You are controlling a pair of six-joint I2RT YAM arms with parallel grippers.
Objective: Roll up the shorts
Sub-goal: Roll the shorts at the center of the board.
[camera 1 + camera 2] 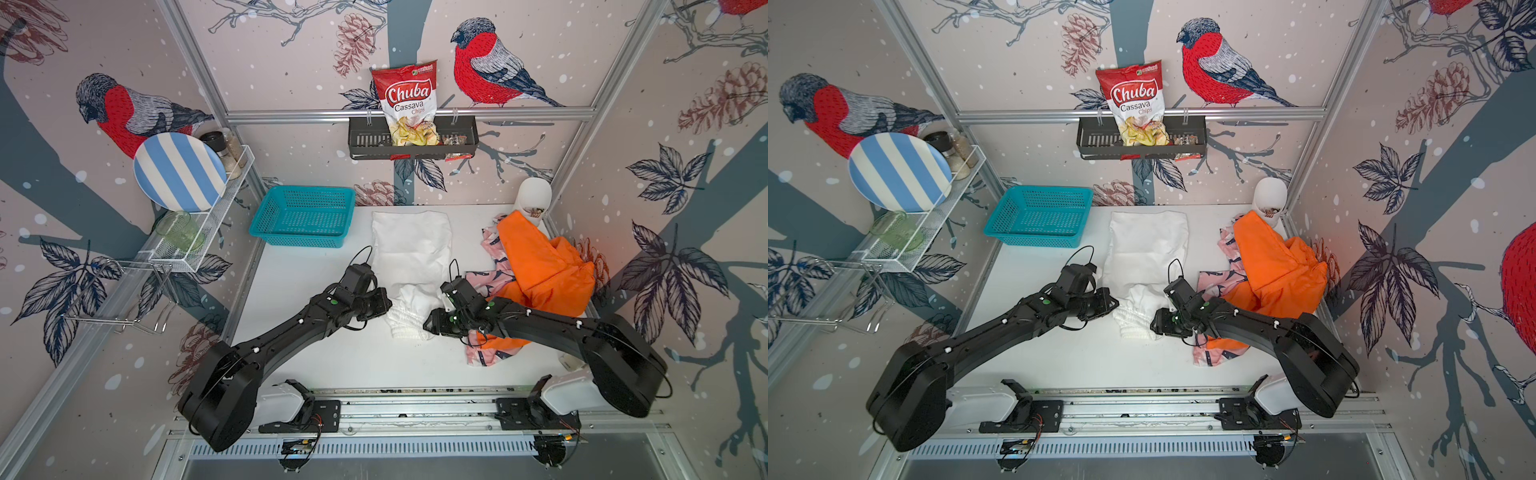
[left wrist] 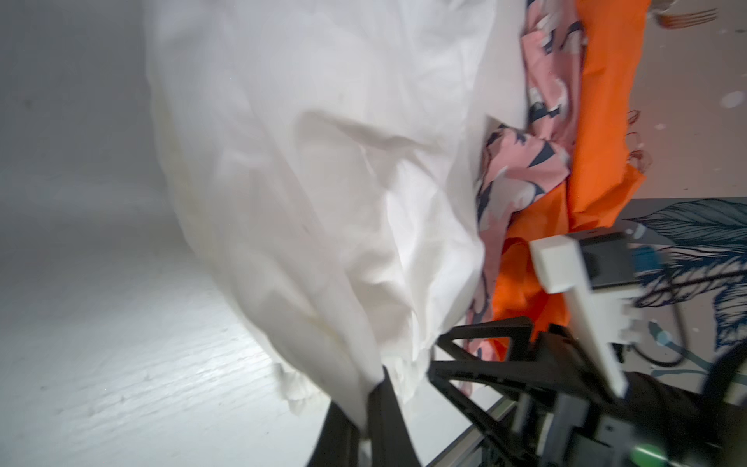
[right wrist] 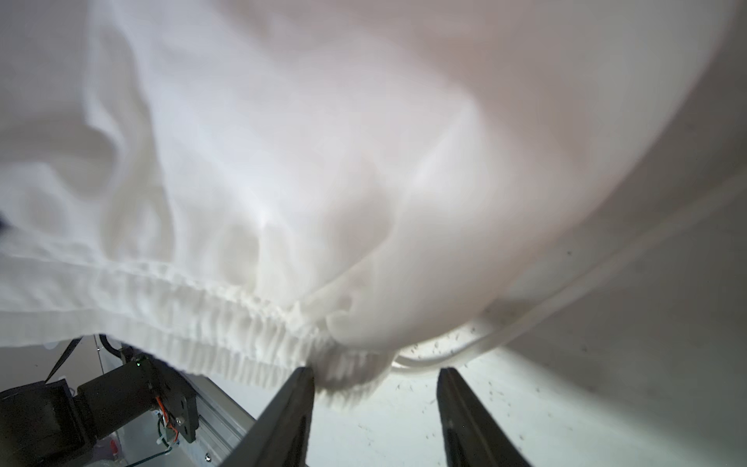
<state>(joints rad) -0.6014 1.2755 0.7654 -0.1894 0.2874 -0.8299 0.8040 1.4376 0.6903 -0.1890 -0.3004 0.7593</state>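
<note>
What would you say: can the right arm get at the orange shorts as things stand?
Probably yes. The orange shorts lie uncovered atop the pink shorts, right by that arm, and the right gripper is open, holding nothing, by the white shorts.

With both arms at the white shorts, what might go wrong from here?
The left gripper is shut on the white shorts while the right gripper stands open at the waistband, so a one-sided pull may skew the roll. The right arm lies over the orange shorts and pink shorts and might drag them along.
</note>
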